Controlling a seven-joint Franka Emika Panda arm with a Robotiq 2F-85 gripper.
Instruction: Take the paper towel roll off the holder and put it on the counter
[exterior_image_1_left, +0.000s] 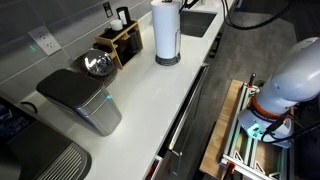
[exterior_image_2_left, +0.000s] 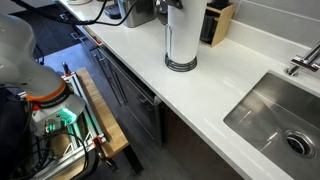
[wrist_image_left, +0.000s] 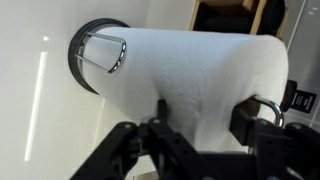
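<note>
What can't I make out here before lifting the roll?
- Rods of the holder: both exterior views, mostly hidden by the paper towel roll.

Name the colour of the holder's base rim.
Dark, nearly black, on the holder beneath the white paper towel roll; shows best in the wrist view.
</note>
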